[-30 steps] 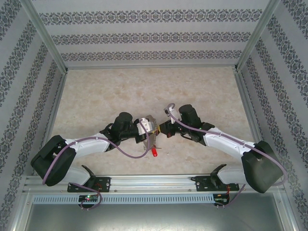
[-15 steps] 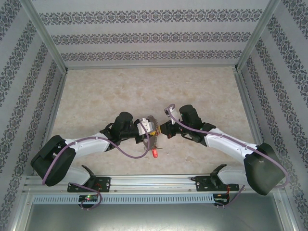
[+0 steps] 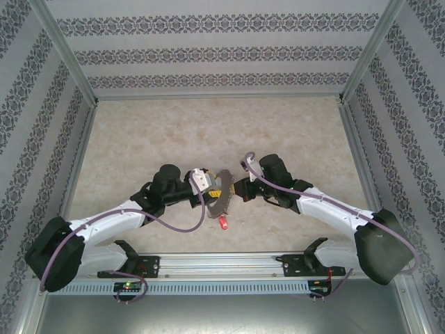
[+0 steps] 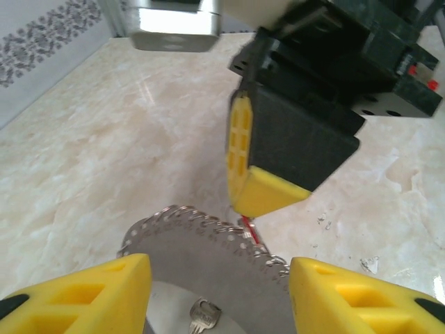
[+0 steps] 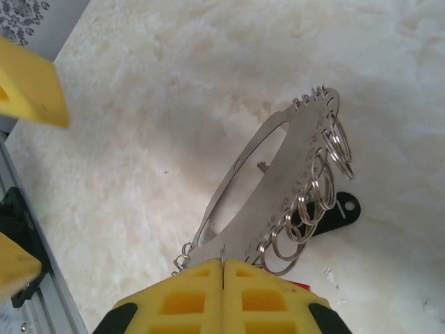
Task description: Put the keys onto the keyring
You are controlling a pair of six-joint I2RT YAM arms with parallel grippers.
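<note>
Now, we find both end effectors meeting at the keyring (image 3: pixel 221 197), around the middle of the tabletop (image 3: pixel 174 132) from front to back and about midway between its left and right edges.

Right end effector (image 5: pixel 222 275): the two yellow pads (image 5: pixel 188 303) are pressed together on the keyring's rim. We see only a thin sliver of metal between them. From this grip the flat grey ring (image 5: pixel 292 174) extends away from the wrist, tilted, with its small loops (image 5: pixel 313 198) hanging along one edge. In the top view the right end effector (image 3: pixel 235 189) sits at the ring's right side.

Left end effector (image 4: pixel 219 268): the yellow fingers (image 4: pixel 83 296) stand well apart, both on the left side of the keyring (image 4: pixel 208 243). Neither finger touches the metal. In the top view the left end effector (image 3: pixel 211 186) sits at the ring's left side.

Keys:
- A silver key (image 4: pixel 204 319) shows through the ring's central opening in the left wrist view.
- A black key head (image 5: pixel 342 209) shows past the looped edge in the right wrist view.
- A red tag (image 3: pixel 224 223) lies just nearer the near edge than the ring. We cannot tell whether it hangs from a loop or rests on the tabletop.
</note>
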